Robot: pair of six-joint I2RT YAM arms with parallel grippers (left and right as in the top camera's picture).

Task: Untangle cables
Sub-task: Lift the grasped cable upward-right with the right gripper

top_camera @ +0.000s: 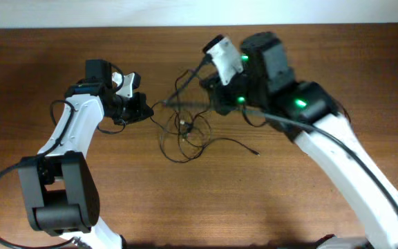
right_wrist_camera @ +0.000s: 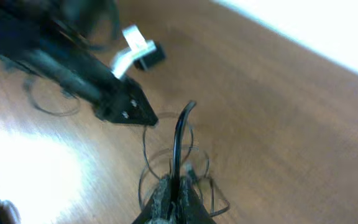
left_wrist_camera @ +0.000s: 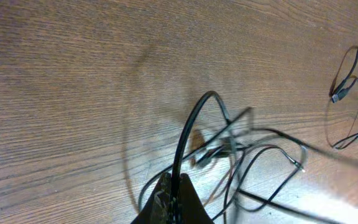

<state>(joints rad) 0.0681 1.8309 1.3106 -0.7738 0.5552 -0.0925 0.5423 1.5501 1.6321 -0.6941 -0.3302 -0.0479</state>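
Observation:
Several thin black cables (top_camera: 185,133) lie tangled in loops at the middle of the wooden table. My left gripper (top_camera: 146,109) is just left of the tangle, shut on one black cable (left_wrist_camera: 188,134) that arches up from its jaws (left_wrist_camera: 174,190). My right gripper (top_camera: 213,97) is just right of and above the tangle, shut on another cable strand (right_wrist_camera: 179,134) that rises between its jaws (right_wrist_camera: 174,190). A strand (top_camera: 178,104) runs between the two grippers. The tangle also shows in the left wrist view (left_wrist_camera: 241,152) and in the right wrist view (right_wrist_camera: 194,168), under the jaws.
A loose cable end with a small plug (top_camera: 255,151) trails off to the right of the tangle. Another plug (left_wrist_camera: 335,98) lies at the far right of the left wrist view. The left arm's gripper (right_wrist_camera: 126,109) shows in the right wrist view. The white wall edge (top_camera: 185,12) borders the table at the back.

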